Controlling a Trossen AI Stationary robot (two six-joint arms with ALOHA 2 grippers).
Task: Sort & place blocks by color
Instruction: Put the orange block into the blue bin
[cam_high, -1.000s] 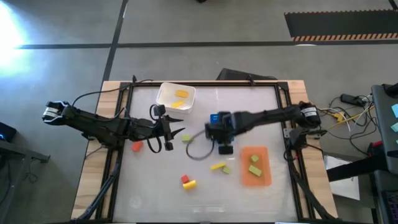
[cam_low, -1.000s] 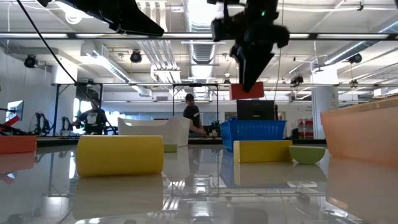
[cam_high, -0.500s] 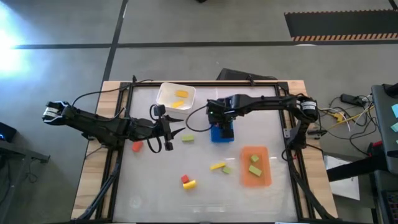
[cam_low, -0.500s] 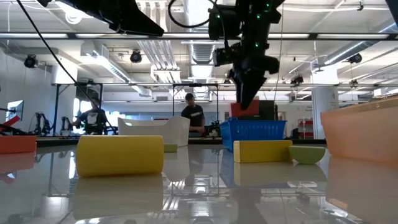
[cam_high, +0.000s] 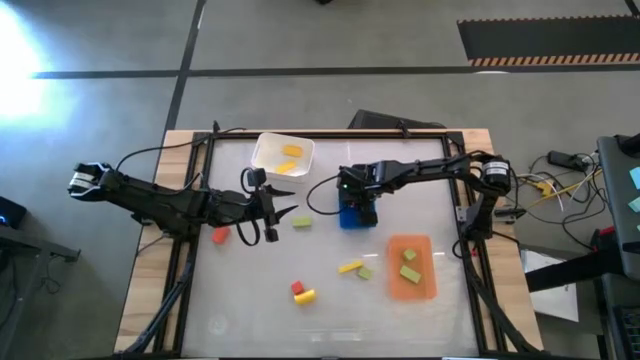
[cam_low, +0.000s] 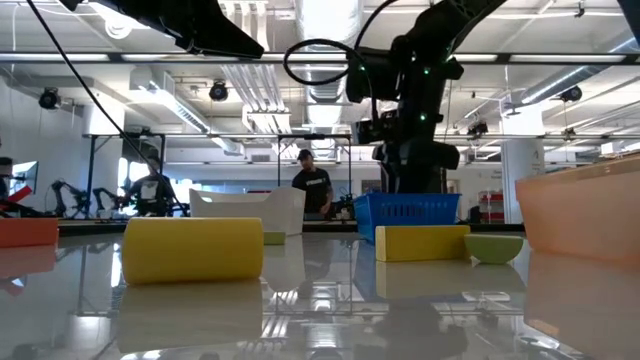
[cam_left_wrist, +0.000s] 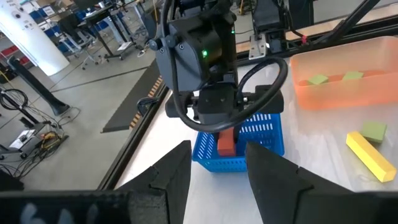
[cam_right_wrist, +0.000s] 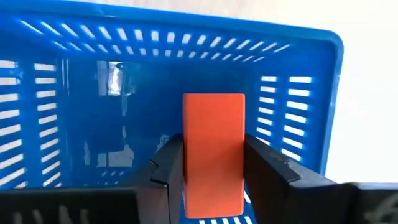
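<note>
Right gripper (cam_right_wrist: 213, 180) is clamped on a red block (cam_right_wrist: 213, 152), one finger on each long side, and you have it lowered into the blue basket (cam_right_wrist: 56, 106), block pointing down. From the left wrist view the red block (cam_left_wrist: 226, 144) hangs down inside the basket. A second ago that gripper was nearer the table's front, beside the orange tray (cam_high: 411, 270), with the basket hidden beneath the arm; since then you have swung it back to the basket (cam_high: 352, 214), and in the low view it has dropped from high above into the basket.

Your other blocks have not moved: two yellow ones lie in the white tub (cam_high: 284, 158), two green ones (cam_high: 409, 263) in the orange tray, a red one (cam_high: 220, 235) sits left of the left arm's wrist, a green one (cam_high: 302, 222) lies just ahead of the left gripper, a yellow (cam_high: 349, 266) and a green lie beside the tray, and a red-and-yellow pair (cam_high: 301, 292) sits toward the front.

Left gripper (cam_high: 288, 211) hovers left of the basket with its fingers apart and nothing between them, where it was a second ago.

No writing or label can be read on anything.
</note>
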